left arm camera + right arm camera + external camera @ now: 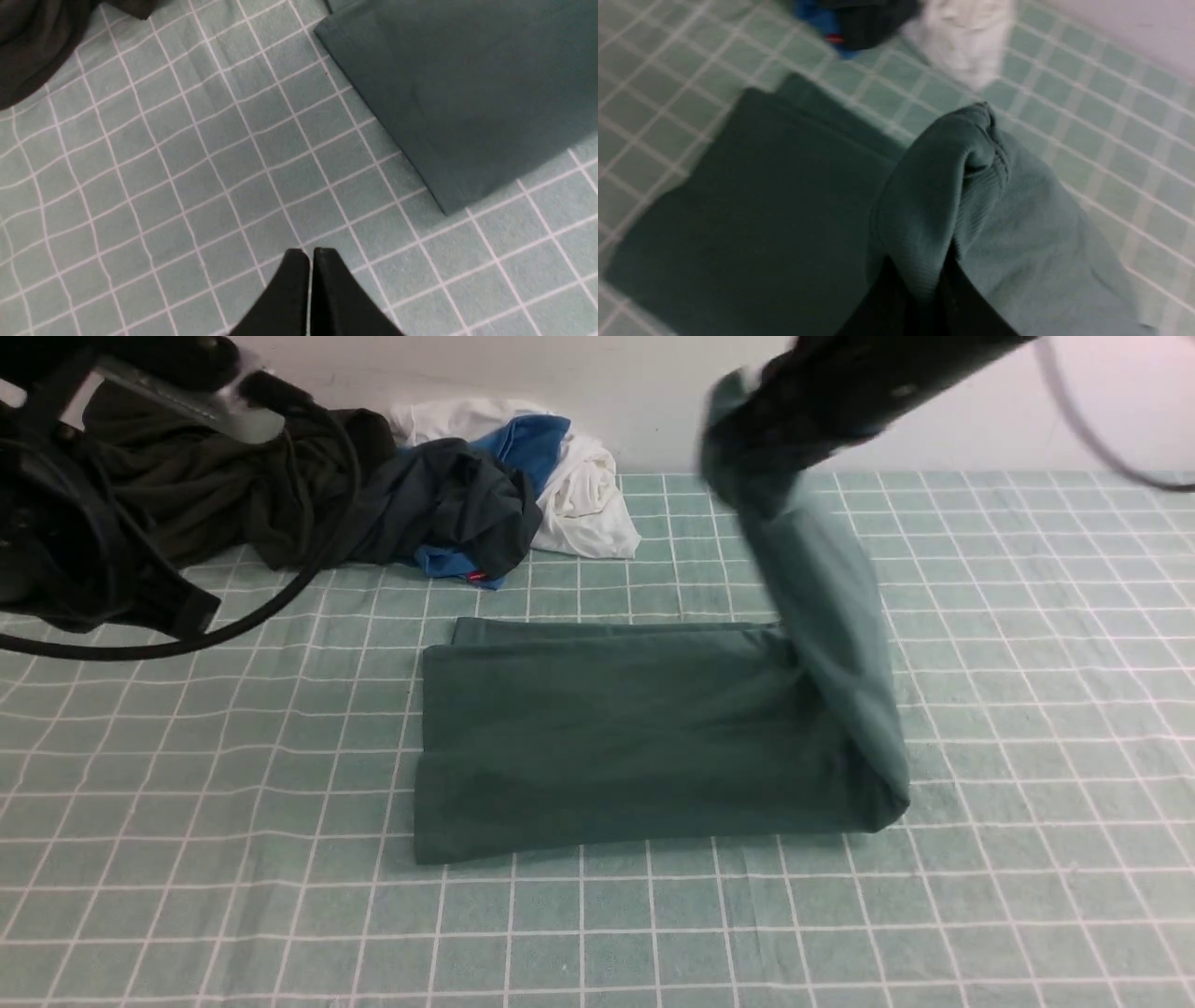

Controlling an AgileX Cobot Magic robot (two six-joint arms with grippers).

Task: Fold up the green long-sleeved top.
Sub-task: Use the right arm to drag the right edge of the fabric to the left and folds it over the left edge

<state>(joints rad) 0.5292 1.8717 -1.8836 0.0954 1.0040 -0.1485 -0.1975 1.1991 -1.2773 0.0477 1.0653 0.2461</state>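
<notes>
Green top (635, 737) is mid tabletop (187, 859), folded into a flat rectangle. Its 3 o'clock end is off the surface, pulled up toward 1 o'clock. Right pincer (924, 303) is clamped on the ribbed edge of that raised end. Left pincer (310, 254) is closed and empty, over the checked cloth off the top's 9 o'clock edge. Clothes heap (504, 495) is at 11 o'clock, apart from the top.

you got the right gripper (747, 467) only as a dark blur, tips buried in the green long-sleeved top (635, 737); the right wrist view smeared and cropped the heap of clothes (957, 42).
</notes>
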